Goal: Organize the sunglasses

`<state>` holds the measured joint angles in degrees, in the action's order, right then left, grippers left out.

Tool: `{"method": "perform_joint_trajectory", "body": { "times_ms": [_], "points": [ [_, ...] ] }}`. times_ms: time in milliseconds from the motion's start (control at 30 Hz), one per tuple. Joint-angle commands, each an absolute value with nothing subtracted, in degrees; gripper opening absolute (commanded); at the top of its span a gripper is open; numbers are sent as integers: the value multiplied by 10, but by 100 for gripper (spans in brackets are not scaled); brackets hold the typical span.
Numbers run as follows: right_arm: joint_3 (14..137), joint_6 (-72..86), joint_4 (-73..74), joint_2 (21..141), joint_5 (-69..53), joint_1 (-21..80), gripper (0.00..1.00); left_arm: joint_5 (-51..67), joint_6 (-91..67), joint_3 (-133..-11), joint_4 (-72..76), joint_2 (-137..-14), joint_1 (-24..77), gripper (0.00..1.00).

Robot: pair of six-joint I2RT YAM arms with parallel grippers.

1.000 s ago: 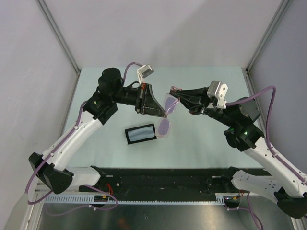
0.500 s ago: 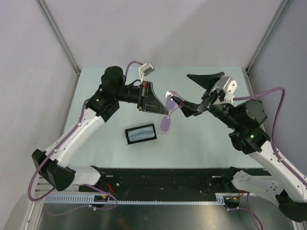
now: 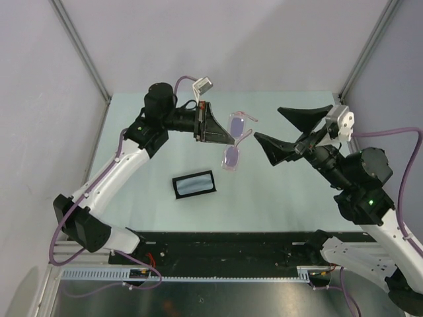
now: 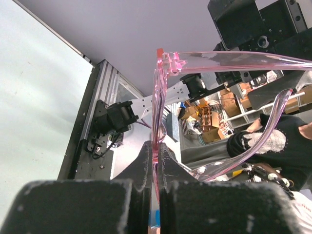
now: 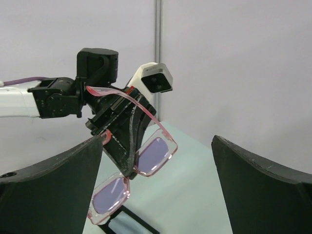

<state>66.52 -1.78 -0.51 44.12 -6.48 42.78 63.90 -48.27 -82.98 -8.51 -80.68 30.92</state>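
Table [image 3: 284,195]: left end effector [image 3: 229,140] pinches sunglasses [image 3: 230,157]; right end effector [image 3: 268,123] agape.

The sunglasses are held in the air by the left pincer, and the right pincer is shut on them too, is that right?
Not quite: the top external view shows the right pincer open and apart from the sunglasses. The left pincer does hold them in the air.

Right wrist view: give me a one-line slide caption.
Left gripper pinches the sunglasses by the bridge, above the table, framed by the open right gripper.
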Motion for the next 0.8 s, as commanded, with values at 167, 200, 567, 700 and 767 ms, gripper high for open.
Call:
{"method": "perform_joint_trajectory", "body": {
  "times_ms": [167, 200, 567, 700, 767],
  "points": [
    [691, 82, 29, 511, -152, 430, 100, 623, -468, -848, -67, -808, 305, 0],
    [691, 84, 29, 516, -151, 430, 100, 624, -468, -847, -67, -807, 306, 0],
    [691, 73, 29, 550, -98, 428, 100, 658, -447, -824, -67, -767, 306, 1],
    [691, 70, 31, 560, -99, 422, 100, 676, -446, -824, -65, -757, 307, 1],
    [691, 74, 30, 562, -109, 417, 100, 681, -446, -824, -63, -754, 308, 0]
  ]
}}
